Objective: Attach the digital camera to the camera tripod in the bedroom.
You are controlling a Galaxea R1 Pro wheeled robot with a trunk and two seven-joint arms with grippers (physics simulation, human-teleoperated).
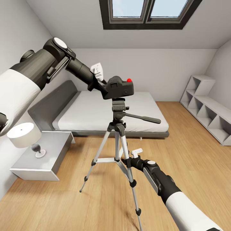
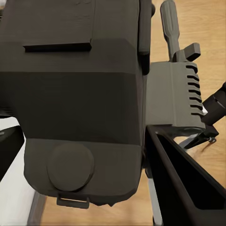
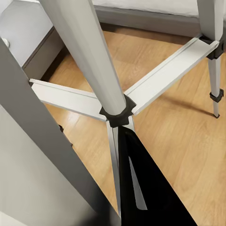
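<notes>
1. The robot is in the bedroom, with a grey bed by the far wall and a wood floor below.
2. The camera tripod stands on the floor in front of the bed. It has three silver legs and a black head with a long handle that sticks out to the right.
3. The digital camera is black with a red dot on top. It is just above the tripod's head.
4. The left gripper reaches in from the left and pinches the digital camera by its side.
5. In the left wrist view, the digital camera is very big and close, and the tripod's head is right next to it.
6. The right gripper is low down, at one of the tripod's legs. I cannot tell if it squeezes the leg or is spread.
7. In the right wrist view, the silver legs and flat braces are very near.
8. A small grey table stands to the left with a white lamp on it.
9. White shelves line the right wall.
10. A dark window is in the sloped roof.
</notes>
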